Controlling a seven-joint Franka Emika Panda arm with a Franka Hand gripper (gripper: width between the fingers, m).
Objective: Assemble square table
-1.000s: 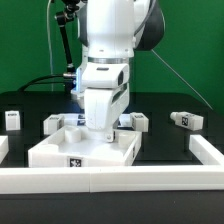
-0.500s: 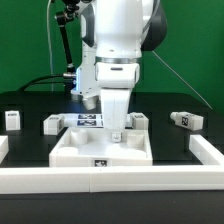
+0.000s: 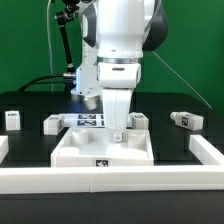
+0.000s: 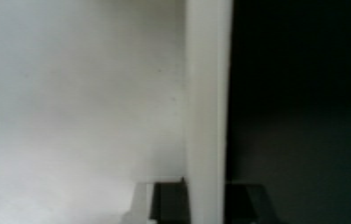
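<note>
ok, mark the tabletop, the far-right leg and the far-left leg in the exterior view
tabletop point(image 3: 90, 147), exterior view, bare inner floor.
far-right leg point(image 3: 181, 118), exterior view, its middle.
far-left leg point(image 3: 12, 120), exterior view, its middle.

a plain green backdrop point(image 3: 25, 40) spans nine to three o'clock. a black tabletop point(image 3: 170, 142) lies below; a white rail point(image 3: 60, 180) borders it at six o'clock.
</note>
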